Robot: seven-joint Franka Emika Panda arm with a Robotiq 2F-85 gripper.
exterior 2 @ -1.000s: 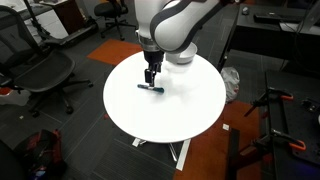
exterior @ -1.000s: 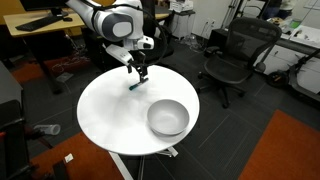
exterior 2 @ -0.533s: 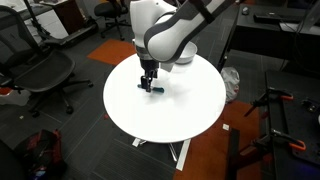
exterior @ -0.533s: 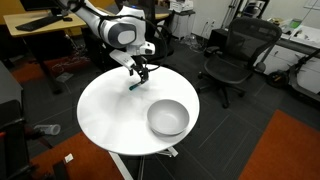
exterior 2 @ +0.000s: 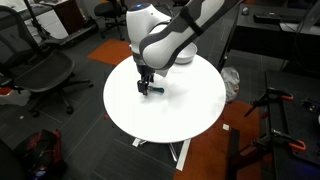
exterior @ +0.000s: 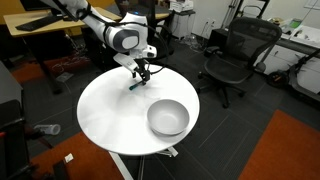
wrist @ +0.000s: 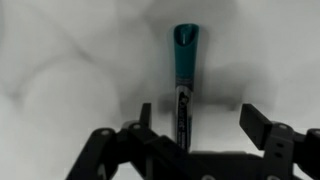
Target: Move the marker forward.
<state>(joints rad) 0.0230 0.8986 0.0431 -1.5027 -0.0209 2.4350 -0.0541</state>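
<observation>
The marker [wrist: 185, 70], a thin dark stick with a teal-blue section, lies flat on the round white table [exterior: 110, 115]. It shows in both exterior views [exterior: 134, 86] [exterior 2: 151, 87]. My gripper [wrist: 200, 115] is open and hangs low over the marker. In the wrist view the marker's dark end lies between the jaws, close to the left finger [wrist: 146, 115]; the right finger [wrist: 258, 125] stands well clear. The left finger does not touch it. The gripper also shows in both exterior views [exterior: 141, 73] [exterior 2: 144, 80].
A grey bowl [exterior: 168, 117] stands on the table's near right part in an exterior view. Black office chairs [exterior: 232, 55] [exterior 2: 45, 75] stand around the table. The table's edge [exterior 2: 160, 136] is not close on any side.
The arm has leaned over and the gripper has shifted slightly sideways and lower over the marker. The marker has barely moved on the table.
</observation>
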